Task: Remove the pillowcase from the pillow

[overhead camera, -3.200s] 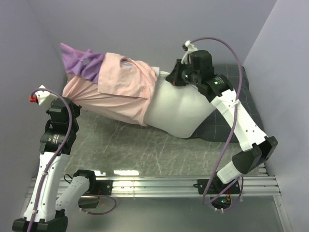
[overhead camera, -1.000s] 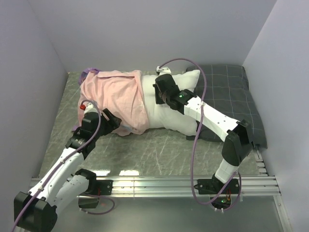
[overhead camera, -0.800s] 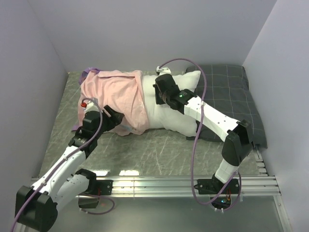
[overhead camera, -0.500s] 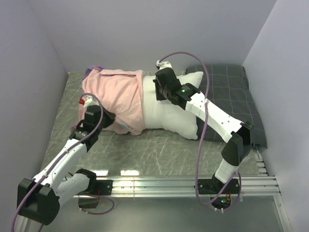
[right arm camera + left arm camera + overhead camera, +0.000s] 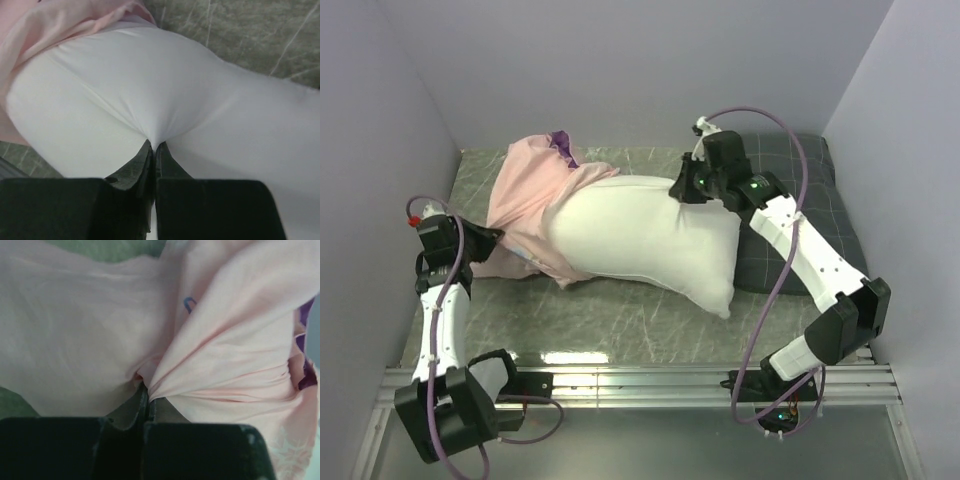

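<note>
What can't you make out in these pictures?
1. Top view: left end of the pillow, covered by the pillowcase; how much sits inside is unclear.
2. Top view: the dark grey pillow, partly under the pillow and right arm.
3. Left wrist view: the pillowcase's outer print, turned away; only a purple sliver shows.
4. Wrist views: tips of the left gripper and right gripper, buried in pinched fabric.

The pillow (image 5: 640,235), plump and plain white, lies mostly bare, its far edge pinched in the right tool (image 5: 680,189). The pillowcase (image 5: 525,195), salmon inside-out with a purple scrap showing, bunches over the pillow's end nearest the left tool (image 5: 490,239), which pinches one of its folds. How much of the pillow sits inside is unclear.
</note>
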Motion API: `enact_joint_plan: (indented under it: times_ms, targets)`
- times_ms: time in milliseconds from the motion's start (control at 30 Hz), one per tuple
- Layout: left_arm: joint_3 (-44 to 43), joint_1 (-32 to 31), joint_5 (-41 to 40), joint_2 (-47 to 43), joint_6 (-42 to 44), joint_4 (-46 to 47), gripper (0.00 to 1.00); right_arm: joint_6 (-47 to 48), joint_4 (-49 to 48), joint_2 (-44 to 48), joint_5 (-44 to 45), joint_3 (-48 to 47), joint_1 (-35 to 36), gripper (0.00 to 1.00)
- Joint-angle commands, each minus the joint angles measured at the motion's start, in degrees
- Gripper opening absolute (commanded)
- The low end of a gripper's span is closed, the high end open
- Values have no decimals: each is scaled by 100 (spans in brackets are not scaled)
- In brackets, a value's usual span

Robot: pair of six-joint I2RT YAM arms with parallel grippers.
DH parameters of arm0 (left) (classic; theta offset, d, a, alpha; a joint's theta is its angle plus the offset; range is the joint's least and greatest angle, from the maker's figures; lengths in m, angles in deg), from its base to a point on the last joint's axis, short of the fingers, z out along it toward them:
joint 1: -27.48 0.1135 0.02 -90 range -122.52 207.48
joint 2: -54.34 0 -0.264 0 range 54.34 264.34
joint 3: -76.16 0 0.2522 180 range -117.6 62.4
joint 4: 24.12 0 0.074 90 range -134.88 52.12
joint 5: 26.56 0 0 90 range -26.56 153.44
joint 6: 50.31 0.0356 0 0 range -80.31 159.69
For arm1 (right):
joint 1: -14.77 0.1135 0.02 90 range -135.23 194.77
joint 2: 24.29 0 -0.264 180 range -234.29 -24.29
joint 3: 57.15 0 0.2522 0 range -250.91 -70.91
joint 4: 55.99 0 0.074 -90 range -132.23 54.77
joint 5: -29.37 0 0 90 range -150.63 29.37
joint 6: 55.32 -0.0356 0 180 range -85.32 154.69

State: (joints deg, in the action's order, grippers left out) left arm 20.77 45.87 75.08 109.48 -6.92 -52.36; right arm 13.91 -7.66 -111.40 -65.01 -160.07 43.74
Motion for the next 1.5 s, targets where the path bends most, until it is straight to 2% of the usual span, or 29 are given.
enact_joint_plan:
  times_ms: [0, 67, 200, 267, 300, 333, 367, 433, 467, 567, 767, 900, 1000, 1067, 1100, 1167, 1233, 1267, 1333, 1400, 1467]
  targets:
    - [417, 955, -243, 278, 12, 602, 0, 249, -336, 792, 1194, 101, -928, 0]
    - [707, 947, 196, 270, -6, 893, 1, 223, -398, 810, 1002, 215, -885, 0]
    - [1060, 894, 260, -37, -33, 1114, 1, 337, -504, 740, 1079, 391, -499, 2]
    - [1086, 868, 251, -116, 38, 1062, 1, 477, -468, 748, 1255, 391, -96, 17]
    - [1113, 859, 303, -213, 73, 1053, 0, 513, -451, 783, 1595, 400, 72, 36]
    - [1156, 833, 330, -275, 73, 1053, 0, 565, -468, 862, 1738, 409, 300, 45]
    - [1192, 815, 365, -336, 47, 1070, 1, 653, -494, 889, 1843, 417, 668, 60]
    - [1279, 684, 453, -521, 29, 1114, 0, 759, -556, 924, 1967, 391, 1074, 68]
    - [1289, 622, 427, -608, 29, 1097, 1, 881, -591, 915, 2072, 409, 1511, 73]
    - [1236, 367, 348, -671, 117, 1044, 1, 1267, -810, 749, 2415, 523, 2320, 80]
    - [990, -186, 181, -627, 152, 947, 5, 2024, -1434, -42, 2916, 847, 3604, 84]
    - [885, -423, 67, -548, 205, 929, 7, 2402, -1900, -901, 3522, 998, 4071, 88]
    - [841, -529, 110, -469, 231, 947, 9, 2569, -2269, -1578, 4040, 1059, 4073, 88]
    - [744, -582, 119, -425, 301, 903, 10, 2692, -2532, -1887, 4705, 1033, 4064, 86]
    - [700, -635, 119, -425, 336, 851, 12, 2710, -2516, -2158, 4840, 954, 4038, 83]
    - [525, -705, 67, -433, 451, 772, 15, 2597, -2211, -2319, 4999, 578, 3906, 49]
    - [375, -802, 49, -442, 573, 622, 20, 2395, -1972, -2249, 5052, 339, 3766, 0]
    - [192, -846, 58, -451, 618, 570, 23, 2385, -1902, -2144, 5009, 217, 3748, 0]
    - [-2, -925, 66, -460, 801, 438, 37, 2376, -1770, -1828, 4790, 49, 3686, 0]
    - [-389, -1073, 58, -477, 934, 315, 52, 2280, -1244, -1661, 4666, -477, 3598, 0]
    - [-844, -1302, 23, -512, 1127, 95, 59, 2175, -532, -1616, 4482, -1250, 3511, 0]
